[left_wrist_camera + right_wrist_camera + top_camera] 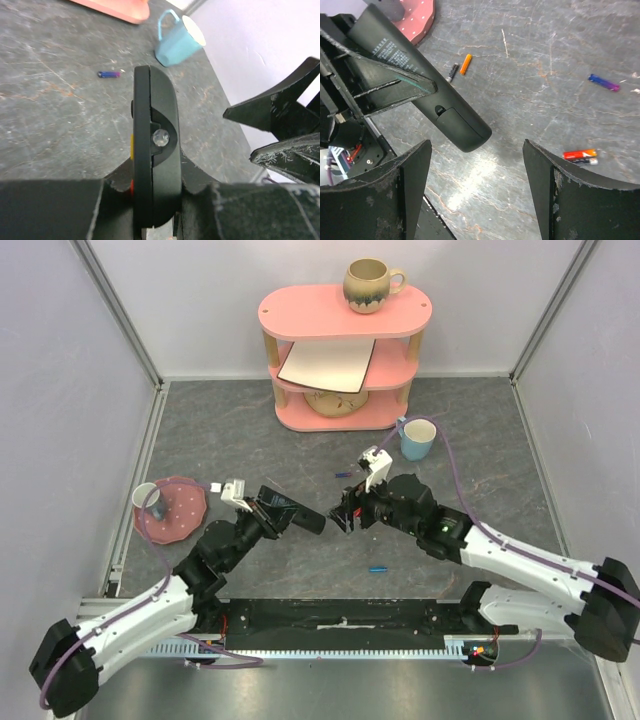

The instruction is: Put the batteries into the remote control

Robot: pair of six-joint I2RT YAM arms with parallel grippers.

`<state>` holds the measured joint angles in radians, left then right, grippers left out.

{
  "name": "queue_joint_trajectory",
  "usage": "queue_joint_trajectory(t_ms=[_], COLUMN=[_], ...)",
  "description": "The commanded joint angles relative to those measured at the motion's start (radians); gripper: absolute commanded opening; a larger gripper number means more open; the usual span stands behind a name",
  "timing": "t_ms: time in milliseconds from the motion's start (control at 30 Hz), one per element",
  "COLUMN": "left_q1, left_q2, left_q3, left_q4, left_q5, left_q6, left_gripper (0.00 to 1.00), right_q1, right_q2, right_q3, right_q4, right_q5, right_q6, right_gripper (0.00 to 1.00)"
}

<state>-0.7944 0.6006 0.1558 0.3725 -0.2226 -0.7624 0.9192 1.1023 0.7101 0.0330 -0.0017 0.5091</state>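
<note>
My left gripper (272,508) (155,187) is shut on the black remote control (295,515) (156,145) and holds it off the table, edge-on, its free end pointing right. In the right wrist view the remote control (420,85) shows its back, with the battery cover (457,125) in place. My right gripper (345,518) (476,150) stands open just past that free end, holding nothing. A purple battery (603,82) (109,74) (343,475) lies on the table behind the grippers.
An orange and a dark cell (459,67) lie near the pink plate (170,508). A red-orange cell beside a white one (580,156) lies near my right finger. A small blue cylinder (377,568) lies in front. A blue mug (418,438) and a pink shelf (340,360) stand behind.
</note>
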Motion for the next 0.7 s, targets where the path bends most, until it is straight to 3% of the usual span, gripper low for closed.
queue_joint_trajectory(t_ms=[0, 167, 333, 500, 667], left_q1=[0.101, 0.202, 0.204, 0.202, 0.202], left_q2=[0.079, 0.257, 0.349, 0.367, 0.337], left_q3=[-0.002, -0.010, 0.039, 0.062, 0.080], left_q4=[0.227, 0.567, 0.793, 0.933, 0.928], left_q5=[0.415, 0.733, 0.893, 1.005, 1.059], left_q6=[-0.093, -0.190, -0.219, -0.232, -0.212], left_gripper=[0.02, 0.02, 0.02, 0.02, 0.02], right_q1=[0.006, 0.006, 0.007, 0.006, 0.007], right_q2=[-0.087, -0.215, -0.358, -0.426, -0.423], right_q3=[0.051, 0.017, -0.037, -0.069, -0.075], right_q4=[-0.100, -0.122, -0.125, -0.122, -0.119], right_q5=[0.052, 0.103, 0.180, 0.242, 0.250], right_q6=[-0.122, -0.152, -0.152, -0.146, -0.141], right_gripper=[0.81, 0.81, 0.81, 0.81, 0.81])
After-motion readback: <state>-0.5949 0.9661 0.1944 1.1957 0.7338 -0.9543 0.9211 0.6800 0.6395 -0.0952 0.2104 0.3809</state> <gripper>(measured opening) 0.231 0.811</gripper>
